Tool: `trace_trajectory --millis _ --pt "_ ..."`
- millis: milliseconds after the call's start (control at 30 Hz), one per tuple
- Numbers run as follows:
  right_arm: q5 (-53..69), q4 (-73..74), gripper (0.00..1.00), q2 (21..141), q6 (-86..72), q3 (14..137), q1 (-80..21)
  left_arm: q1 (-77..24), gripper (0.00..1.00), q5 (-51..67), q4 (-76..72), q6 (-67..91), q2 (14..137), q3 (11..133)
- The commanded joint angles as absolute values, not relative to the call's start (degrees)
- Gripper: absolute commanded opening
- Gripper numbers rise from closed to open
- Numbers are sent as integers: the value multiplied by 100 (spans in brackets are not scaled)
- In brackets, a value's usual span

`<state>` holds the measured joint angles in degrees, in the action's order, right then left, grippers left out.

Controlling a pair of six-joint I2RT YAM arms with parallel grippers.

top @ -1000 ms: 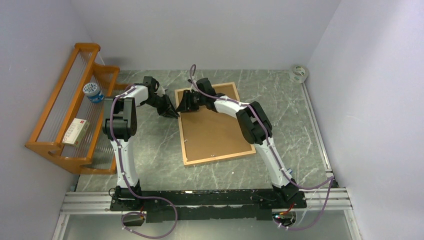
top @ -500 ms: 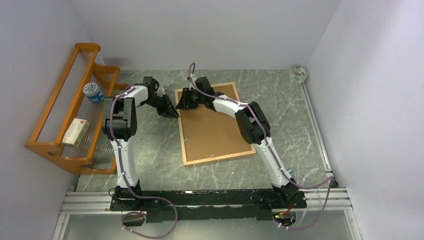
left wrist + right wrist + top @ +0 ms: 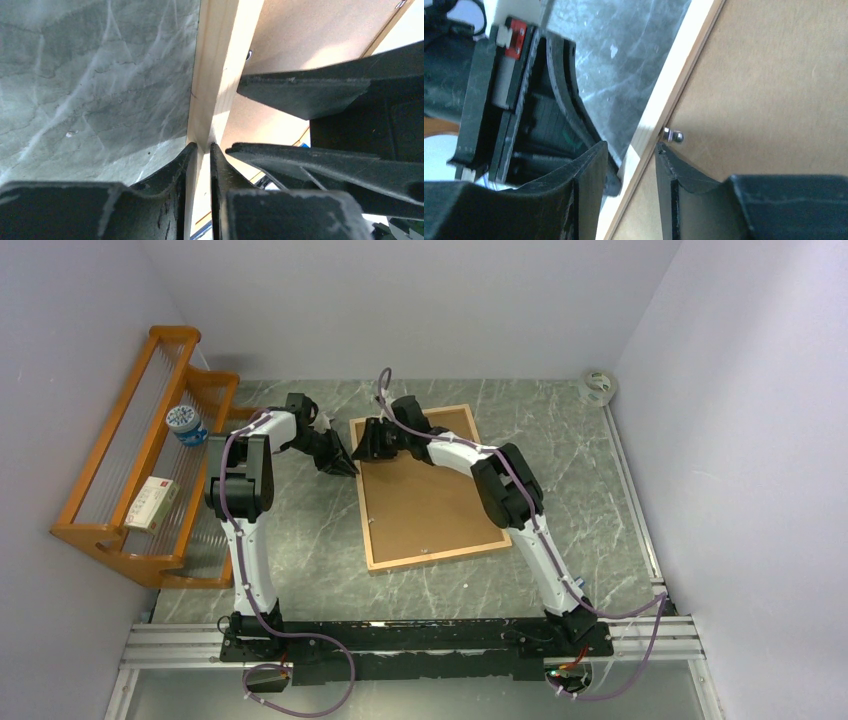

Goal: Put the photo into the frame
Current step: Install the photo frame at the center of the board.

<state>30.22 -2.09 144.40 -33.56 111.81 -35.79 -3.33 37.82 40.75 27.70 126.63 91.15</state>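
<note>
Table [image 3: 300, 540]: grey-green marble pattern, walled on three sides.

Rack [image 3: 110, 480]: orange wood, slatted, at the table's left edge, well apart from the frame.

Frame [image 3: 440, 556]: thin light-wood rectangle, flat on the middle of the table, back side up. Long axis near-to-far, far end leaning slightly left; short sides toward the arm bases and the far wall. Same place and heading as a second ago.

Backing board [image 3: 425, 495]: brown, filling the frame.

Right arm [image 3: 505, 490]: stretched across the board toward the frame's far-left corner. Drawn a touch further to the far left than a second ago.

Left arm [image 3: 240, 490]: reaching in from the left, unmoved over the same second.

Right tool [image 3: 362, 443]: at the left long rail, just short of the far-left corner. Fingers [image 3: 589, 170] apart and astride the rail, the inner one against the rail's inside edge, the outer one just short of the wood.

Left tool [image 3: 346, 468]: at the same rail, a little nearer the bases, just beside the right tool. Fingers [image 3: 175, 170] drawn close together with the pale rail pinched between their tips.

Tape roll [image 3: 598, 386]: far-right corner of the table.

Small box [image 3: 152, 502]: white, lying on the rack.

Jar [image 3: 186, 424]: blue and white, on the rack, further back than the box.

Metal clip [image 3: 672, 135]: on the board, touching the rail's inner edge, just beside the right tool's inner finger.
</note>
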Motion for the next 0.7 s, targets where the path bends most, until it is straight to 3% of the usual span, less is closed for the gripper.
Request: trace_trajectory --millis 0,367,533,667 --pt "2859 -445 45 13543 -3257 10566 -3595 -327 21 2885 4271 2562 12990 8955" --pt "2542 301 47 11656 -3136 8558 -3618 -316 42 3595 3814 2833 12614 8877" --pt "2645 31 46 11213 -3353 7507 -3933 -319 45 4005 3408 2955 12276 8302" --pt "2750 -333 48 11105 -3667 6996 -4212 -325 40 4088 3079 3088 12050 7684"
